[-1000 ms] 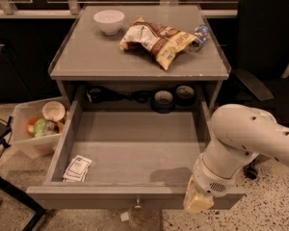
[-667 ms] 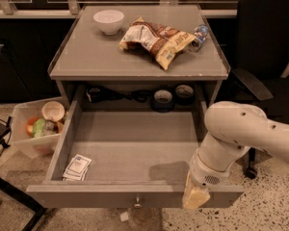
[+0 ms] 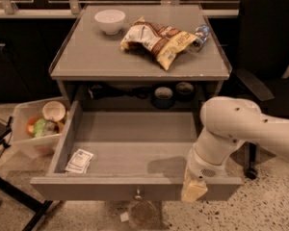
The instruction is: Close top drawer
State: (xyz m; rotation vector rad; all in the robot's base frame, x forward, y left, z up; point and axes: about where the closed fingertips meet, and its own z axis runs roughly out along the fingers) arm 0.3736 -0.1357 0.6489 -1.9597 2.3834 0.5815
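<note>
Camera view shows us the gripper (image 3: pixel 193 190) at the end of the white arm (image 3: pixel 241 124), its pale tip against the right end of the front panel of the top drawer (image 3: pixel 86 189), and we cannot tell whether it is open or closed. We see that drawer pulled well out of the grey cabinet (image 3: pixel 96 57), its round knob (image 3: pixel 138 193) left of the gripper and a small paper packet (image 3: pixel 80 160) lying in its front left corner. On the cabinet top we see a white bowl (image 3: pixel 110 20), a crumpled snack bag (image 3: pixel 156 38) and a bottle (image 3: pixel 200 34), with a plastic bin (image 3: pixel 24 129) on the floor at the cabinet's left.
</note>
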